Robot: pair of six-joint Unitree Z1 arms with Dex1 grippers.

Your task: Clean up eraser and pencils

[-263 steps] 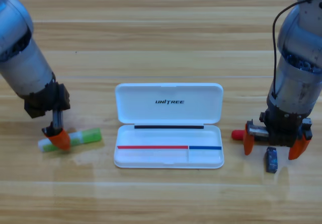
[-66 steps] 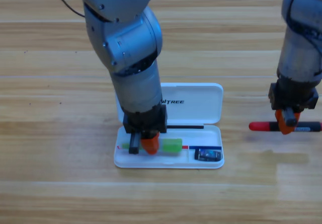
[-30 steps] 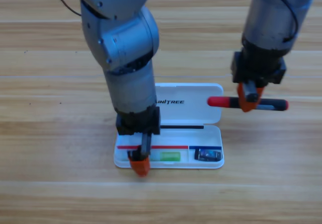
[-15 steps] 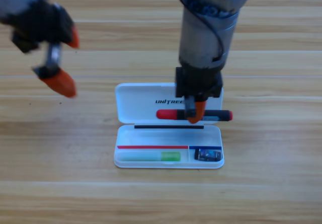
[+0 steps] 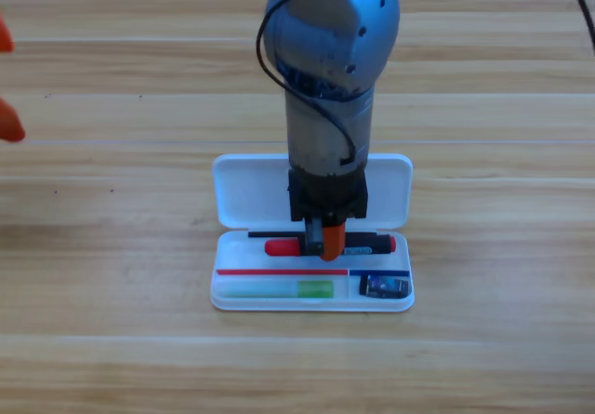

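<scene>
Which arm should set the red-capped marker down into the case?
Right. The right gripper already holds the marker over the case; the left gripper is away at the picture's left edge.

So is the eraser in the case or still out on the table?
In. The eraser lies in the open case's small right compartment.

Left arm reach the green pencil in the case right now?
Probably yes: the green pencil lies uncovered in the case's front slot. The right gripper, holding the marker, sits just behind it, so little room. The left gripper waits at the left edge.
</scene>
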